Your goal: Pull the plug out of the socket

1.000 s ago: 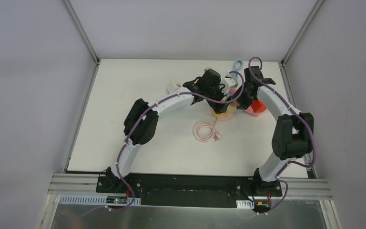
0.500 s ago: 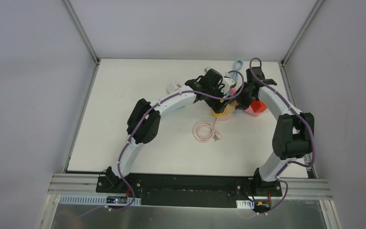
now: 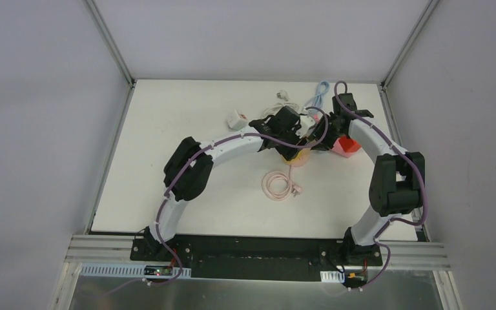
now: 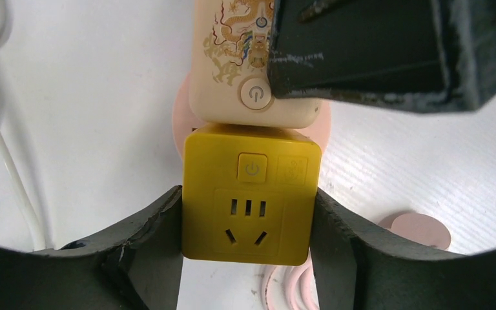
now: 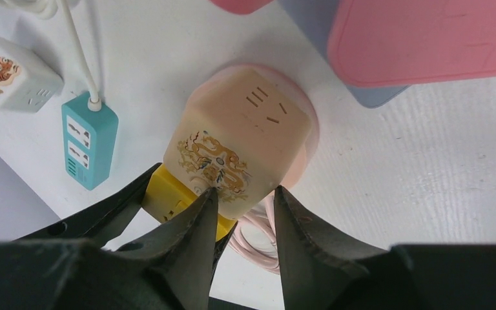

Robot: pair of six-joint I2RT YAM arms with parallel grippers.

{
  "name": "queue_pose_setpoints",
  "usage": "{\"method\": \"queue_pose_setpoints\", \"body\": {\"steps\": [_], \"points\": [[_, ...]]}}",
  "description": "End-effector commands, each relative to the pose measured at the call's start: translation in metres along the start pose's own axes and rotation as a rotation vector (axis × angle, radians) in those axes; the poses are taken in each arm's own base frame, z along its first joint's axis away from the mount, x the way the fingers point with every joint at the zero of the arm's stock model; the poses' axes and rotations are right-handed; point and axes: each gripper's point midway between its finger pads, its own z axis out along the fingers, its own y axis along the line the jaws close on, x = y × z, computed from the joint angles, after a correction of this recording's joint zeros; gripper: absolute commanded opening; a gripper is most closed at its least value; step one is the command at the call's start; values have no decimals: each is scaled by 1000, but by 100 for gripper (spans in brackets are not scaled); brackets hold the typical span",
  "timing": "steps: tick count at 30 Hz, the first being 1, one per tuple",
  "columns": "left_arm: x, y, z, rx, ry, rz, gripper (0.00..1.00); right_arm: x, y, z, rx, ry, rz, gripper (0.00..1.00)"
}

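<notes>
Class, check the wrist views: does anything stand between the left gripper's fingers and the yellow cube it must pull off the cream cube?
Nothing visible does. The fingers of the left gripper lie flush against both sides of the yellow cube, which butts against the cream cube under the right gripper.

Soft, even overhead light kept the white table [image 3: 151, 174] bright in the top view, with only faint shadows under the arms [image 3: 219, 145]. Close up, the yellow socket cube [image 4: 248, 213] was sharp and evenly lit, while the fingers of the left gripper [image 4: 248, 194] at 5 and 7 o'clock were dark and slightly blurred. The right gripper [image 5: 242, 194] at 2 o'clock was murky and out of focus.
</notes>
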Motion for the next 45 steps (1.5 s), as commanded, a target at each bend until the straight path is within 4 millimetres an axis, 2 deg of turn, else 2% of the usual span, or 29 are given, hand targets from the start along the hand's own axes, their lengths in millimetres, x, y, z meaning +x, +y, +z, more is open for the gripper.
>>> {"method": "queue_pose_setpoints", "body": {"steps": [1,7,10,12,18,22,24,27,31,34,36,39,41,45], "points": [[5,-5,-28,-21,-21,-18,24,9,-9,7,38,5,-38,39],[-16,-11,-41,7,-127,-35,19,16,-29,19,97,-12,-69,39],[-21,-10,-43,8,-149,-37,17,25,-33,26,119,-24,-116,39],[-24,-10,-44,7,-174,-37,12,28,-35,29,145,-50,-155,39],[-29,11,-57,-39,-263,-124,4,22,-44,28,199,-147,-166,38],[-39,10,-62,21,-333,-214,0,30,-33,30,126,-106,-157,38],[-41,7,-62,47,-338,-231,0,31,-26,28,132,-126,-209,36],[-35,11,-58,3,-279,-196,0,29,-22,25,194,-180,-310,36],[-20,25,-58,-114,-204,-105,0,33,-24,29,192,-165,-297,36],[-14,24,-59,-103,-191,-51,0,36,-22,30,141,-134,-248,35],[-18,16,-62,-55,-217,-47,0,36,-20,31,100,-112,-209,35],[-34,4,-66,69,-299,-153,0,37,-21,32,92,-103,-214,34],[-45,6,-69,82,-353,-211,0,36,-22,32,99,-108,-222,33],[-50,16,-75,26,-343,-193,0,34,-28,30,144,-141,-284,34]]}}
